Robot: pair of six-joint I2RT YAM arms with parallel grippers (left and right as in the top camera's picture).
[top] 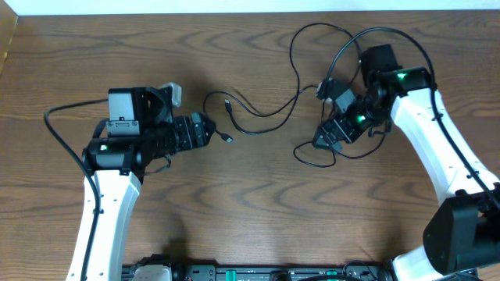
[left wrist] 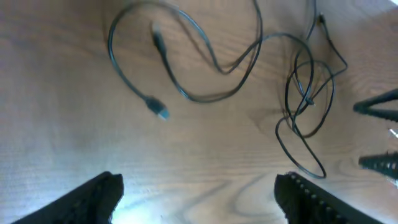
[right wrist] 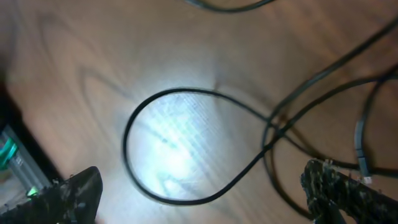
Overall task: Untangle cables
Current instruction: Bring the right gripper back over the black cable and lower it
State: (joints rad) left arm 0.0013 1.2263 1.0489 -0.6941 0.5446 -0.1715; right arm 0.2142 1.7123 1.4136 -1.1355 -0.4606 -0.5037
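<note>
overhead: fixed above, looks straight down on the whole table [top: 250, 226]. left wrist: fairly high, looks down on the wood and the black cable [left wrist: 199, 98], shared with overhead. right wrist: much nearer, blurred, probably over that cable's loop.

You had one table [top: 258, 211] and two grippers: left gripper [top: 209, 129], right gripper [top: 326, 139]. Cables [top: 269, 113], all black; tangled well away from the left gripper, one or two, count unclear. Two plug ends [top: 228, 139] lay just beside the left gripper.
</note>
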